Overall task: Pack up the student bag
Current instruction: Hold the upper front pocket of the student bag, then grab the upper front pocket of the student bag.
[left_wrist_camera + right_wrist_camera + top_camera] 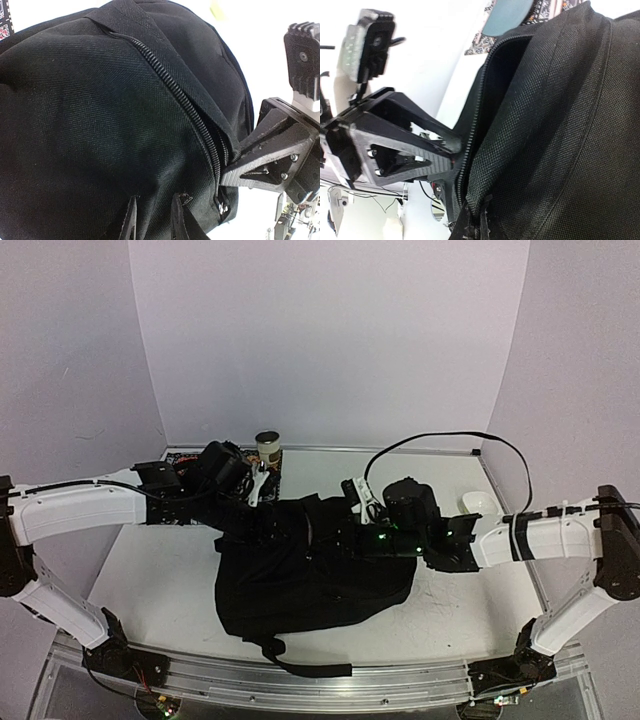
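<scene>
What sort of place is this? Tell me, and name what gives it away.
Probably a robot lab test cell: plain pale walls box in a white table, and the left arm and right arm mount on an aluminium rail at its near edge, with a student bag as workpiece.

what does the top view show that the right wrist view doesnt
Only the top view: the whole bag spread on the table, a can behind it, and a loose strap at the near edge.
Only the right wrist view: the zipper close up, partly open, with the right gripper shut on the bag's edge beside it.
Both: the black bag, with the right gripper at it.
</scene>
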{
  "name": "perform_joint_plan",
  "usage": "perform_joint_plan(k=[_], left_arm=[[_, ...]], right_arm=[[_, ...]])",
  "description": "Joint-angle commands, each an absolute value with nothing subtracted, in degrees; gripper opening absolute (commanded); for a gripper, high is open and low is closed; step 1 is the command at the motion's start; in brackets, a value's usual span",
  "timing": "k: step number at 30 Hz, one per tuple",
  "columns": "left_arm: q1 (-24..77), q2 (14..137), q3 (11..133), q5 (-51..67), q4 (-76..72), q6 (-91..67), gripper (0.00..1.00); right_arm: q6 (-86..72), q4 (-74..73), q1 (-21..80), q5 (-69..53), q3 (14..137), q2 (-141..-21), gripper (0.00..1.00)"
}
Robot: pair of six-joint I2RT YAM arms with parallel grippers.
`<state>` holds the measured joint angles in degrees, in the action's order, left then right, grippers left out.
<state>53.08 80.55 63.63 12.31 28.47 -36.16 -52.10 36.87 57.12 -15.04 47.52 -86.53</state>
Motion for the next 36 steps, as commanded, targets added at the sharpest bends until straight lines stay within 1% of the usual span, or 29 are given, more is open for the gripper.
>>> perform_joint_plan(k=[1,6,8,14,17,22,28,36], left_arm=[[53.1,82.4,66.8,12.6,26.0,-37.3,0.25],[53.1,85.7,65.1,12.9,26.0,-39.2,0.23],[53.1,86.1,64.8,12.7,26.0,-39.5,0.22],[53.1,83.5,66.6,13.0,26.1,-37.4,0.25],[53.3,82.7,67.7,15.7,26.0,-37.1,0.28],[54.9,81.4,69.2,17.9,26.0,-36.7,0.28],[55.7,80.9,70.8,18.3,25.9,-37.3,0.21],[56.2,83.1,70.4,20.4,25.9,-39.3,0.20]], right_arm=[[-50.4,49.3,57.1,-18.5,47.5,-82.1,0.00],[-50.4,53.9,56.9,-20.5,46.2,-82.0,0.00],[-51.0,54.2,56.8,-18.9,45.4,-81.5,0.00],[-50.6,48.7,56.3,-12.9,42.9,-80.0,0.00],[-49.5,46.6,56.3,-13.3,43.3,-81.0,0.00],[-48.3,45.0,56.3,-14.1,45.0,-82.8,0.00],[-47.6,43.9,56.3,-14.6,46.2,-84.3,0.00],[-47.1,42.8,56.3,-14.3,46.8,-85.1,0.00]])
